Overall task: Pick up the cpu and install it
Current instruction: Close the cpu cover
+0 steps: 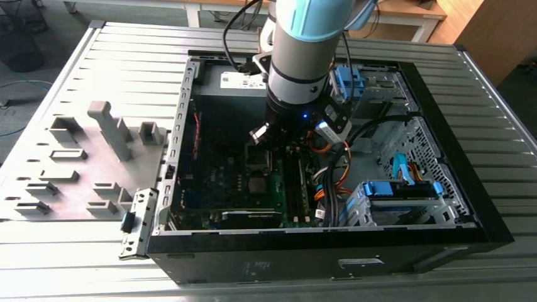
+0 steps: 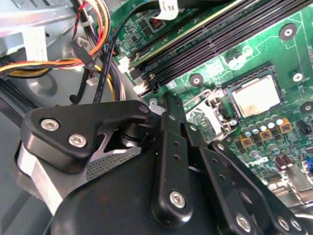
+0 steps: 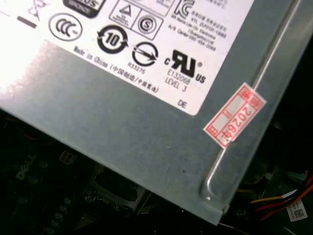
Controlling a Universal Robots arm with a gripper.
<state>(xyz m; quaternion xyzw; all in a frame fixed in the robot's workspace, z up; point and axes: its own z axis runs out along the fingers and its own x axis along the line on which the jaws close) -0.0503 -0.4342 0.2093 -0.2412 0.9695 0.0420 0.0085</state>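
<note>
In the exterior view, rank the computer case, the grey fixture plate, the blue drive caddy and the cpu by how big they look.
Largest to smallest, as they look in the exterior view:
1. computer case
2. grey fixture plate
3. blue drive caddy
4. cpu, by far the smallest
No two look close enough to tie.

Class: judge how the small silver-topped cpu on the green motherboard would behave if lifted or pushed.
The cpu looks flat with a metal top, so probably stiff and light. Its smooth, thin shape may slip in a grasp. Lying flat inside a dark frame on the motherboard, it likely won't roll or tip, and sideways pushes seem blocked.
</note>
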